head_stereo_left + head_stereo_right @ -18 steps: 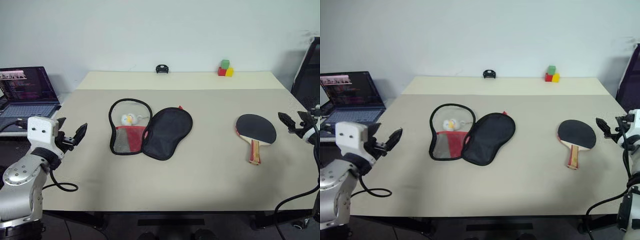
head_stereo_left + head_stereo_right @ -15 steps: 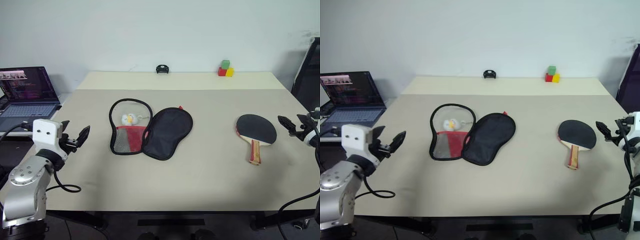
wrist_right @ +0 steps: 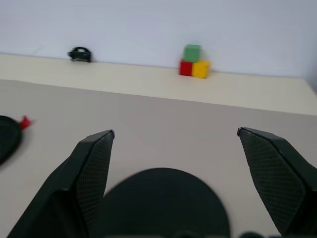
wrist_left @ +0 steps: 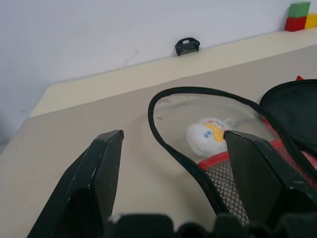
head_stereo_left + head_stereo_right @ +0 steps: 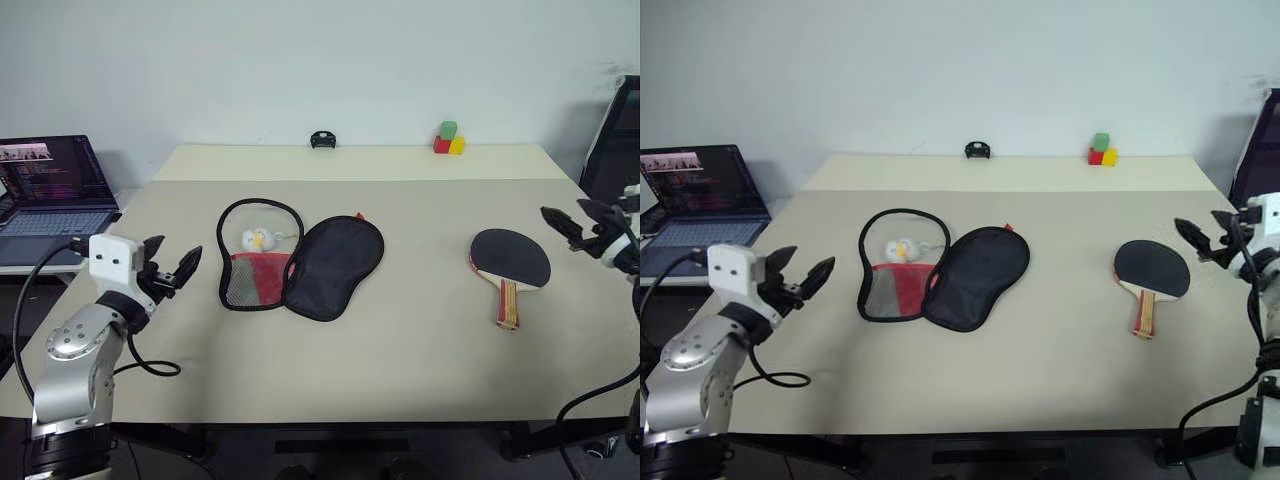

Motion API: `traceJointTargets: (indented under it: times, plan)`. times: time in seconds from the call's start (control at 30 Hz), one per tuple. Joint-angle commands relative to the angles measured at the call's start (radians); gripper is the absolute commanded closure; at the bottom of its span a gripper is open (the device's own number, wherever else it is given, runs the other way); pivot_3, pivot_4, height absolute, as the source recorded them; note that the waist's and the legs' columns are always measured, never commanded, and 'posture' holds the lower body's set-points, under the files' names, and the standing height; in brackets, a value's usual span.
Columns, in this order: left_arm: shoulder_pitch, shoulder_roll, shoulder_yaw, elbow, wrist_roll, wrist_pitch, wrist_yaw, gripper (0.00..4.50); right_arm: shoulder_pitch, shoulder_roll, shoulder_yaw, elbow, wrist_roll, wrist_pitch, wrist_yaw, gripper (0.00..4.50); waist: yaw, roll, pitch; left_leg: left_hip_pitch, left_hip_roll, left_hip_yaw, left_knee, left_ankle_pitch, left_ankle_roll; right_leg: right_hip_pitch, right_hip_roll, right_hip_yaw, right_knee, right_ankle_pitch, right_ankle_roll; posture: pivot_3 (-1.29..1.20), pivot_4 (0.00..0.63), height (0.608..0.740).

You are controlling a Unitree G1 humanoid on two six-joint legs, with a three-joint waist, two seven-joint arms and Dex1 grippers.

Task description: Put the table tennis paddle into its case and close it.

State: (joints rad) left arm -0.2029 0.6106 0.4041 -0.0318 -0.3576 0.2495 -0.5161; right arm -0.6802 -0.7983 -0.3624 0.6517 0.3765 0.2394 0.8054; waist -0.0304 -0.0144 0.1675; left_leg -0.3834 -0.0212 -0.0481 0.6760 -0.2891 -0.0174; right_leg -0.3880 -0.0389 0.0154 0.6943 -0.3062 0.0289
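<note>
On the beige tabletop [image 5: 400, 330], the case [image 5: 300, 262] is laid open left of centre, its two halves spread side by side: the left half shows the red lower part with black mesh, and a small white-yellow charm [image 5: 256, 239] is seen inside its upper part; the right half is plain black fabric. The table tennis paddle [image 5: 510, 265] is laid flat well to the right of the case, black face toward the far side and striped handle pointing toward the near edge. Bare tabletop is seen between paddle and case, with nothing lying between them.

The left hand [image 5: 170, 272] is held over the left edge of the tabletop, near the case's left half but apart from it, fingers spread and nothing gripped. The right hand [image 5: 577, 224] is held just right of the paddle's face, apart from it, fingers wide apart and empty.

Along the far edge, a small black object [image 5: 322, 139] is set near the middle, and a cluster of coloured blocks [image 5: 449, 139], green on red and yellow, further right. An open laptop [image 5: 45, 185] is placed beyond the tabletop's left side. A dark object [image 5: 615, 130] is seen at the far right.
</note>
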Motion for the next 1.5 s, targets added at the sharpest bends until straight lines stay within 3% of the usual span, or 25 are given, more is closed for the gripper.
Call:
traceJointTargets:
  times: [0.03,0.27,0.43,0.6,0.97,1.17,1.5]
  plan:
    - [-0.015,0.034,0.047,-0.015,-0.044,0.005,-0.030,0.95,0.030,0.036,0.023,-0.164,0.034,0.071,0.000,0.15,0.000,0.000,0.000,0.000,0.000,0.000,0.000,0.000,0.000,0.000,0.000,0.000,0.000,0.000,0.000,0.00,0.150,0.740]
    - [-0.100,0.039,-0.030,0.043,-0.081,0.035,-0.130,0.95,0.124,0.121,0.113,-0.507,0.070,0.264,-0.035,0.15,0.004,0.000,0.000,0.000,0.000,-0.001,0.000,0.000,0.000,0.000,0.000,-0.001,0.000,0.000,0.000,0.00,0.150,0.740]
    - [-0.151,0.048,-0.061,0.021,-0.169,0.104,-0.234,0.95,0.143,0.191,0.158,-0.627,0.120,0.384,-0.079,0.15,0.005,0.000,0.000,-0.001,0.000,-0.002,0.000,0.000,0.000,0.000,0.000,-0.002,-0.001,0.000,0.000,0.00,0.150,0.740]
    - [-0.224,0.108,-0.104,0.050,-0.211,0.178,-0.373,0.95,0.131,0.329,0.253,-0.710,0.167,0.559,-0.157,0.15,-0.003,0.000,0.000,-0.001,0.000,-0.002,0.000,0.000,0.000,-0.001,0.000,-0.001,-0.001,0.000,0.000,0.00,0.150,0.740]
    - [-0.278,0.185,-0.132,0.081,-0.248,0.256,-0.538,0.95,0.036,0.592,0.395,-0.565,0.106,0.582,-0.268,0.15,-0.004,0.000,0.000,-0.001,-0.001,-0.003,-0.001,0.000,0.000,-0.002,0.001,-0.002,-0.001,0.000,0.000,0.00,0.150,0.740]
    - [-0.241,0.198,-0.118,0.055,-0.243,0.267,-0.553,0.95,0.002,0.632,0.422,-0.464,0.042,0.528,-0.292,0.15,-0.002,0.000,0.000,-0.001,-0.001,-0.003,-0.001,0.000,0.000,-0.002,0.001,-0.002,-0.002,0.000,0.000,0.00,0.150,0.740]
    - [-0.202,0.207,-0.099,0.018,-0.250,0.273,-0.530,0.95,0.030,0.618,0.396,-0.554,0.058,0.542,-0.273,0.06,-0.002,0.000,0.000,-0.001,-0.001,-0.004,-0.002,0.000,0.000,-0.002,0.000,-0.002,-0.003,0.000,0.000,0.00,0.150,0.740]
